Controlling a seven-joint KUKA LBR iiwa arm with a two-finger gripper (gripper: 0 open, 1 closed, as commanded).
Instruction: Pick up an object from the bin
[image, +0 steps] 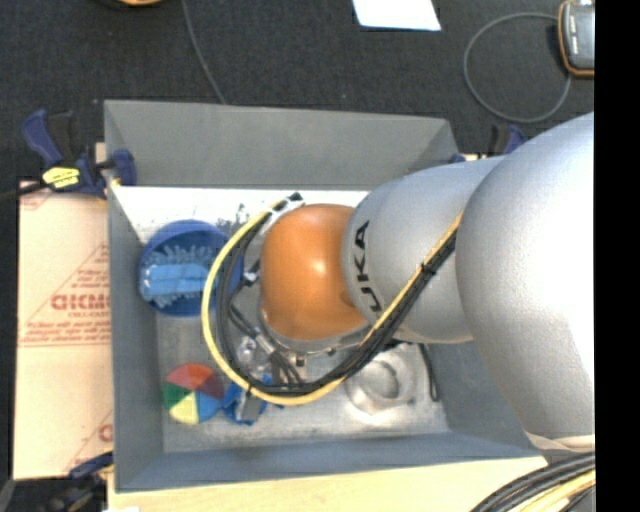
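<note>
My gripper (252, 362) hangs low in the bin's front-left part, mostly hidden under the arm's orange cover; just its metal body shows. Just left of it lies a small toy (192, 393) with red, green, yellow and blue segments. A blue piece (240, 405) sits right below the gripper, touching or close to it. A round blue dish-like thing with ridges (180, 266) lies at the back left, apart from the gripper. A pale, shiny, ring-shaped thing (378, 386) rests on the floor to the gripper's right.
The arm and its orange cover with looping cables span the bin's middle and right, hiding what lies under them. A thin dark stick (430, 372) lies by the right wall. Bare floor shows along the front wall.
</note>
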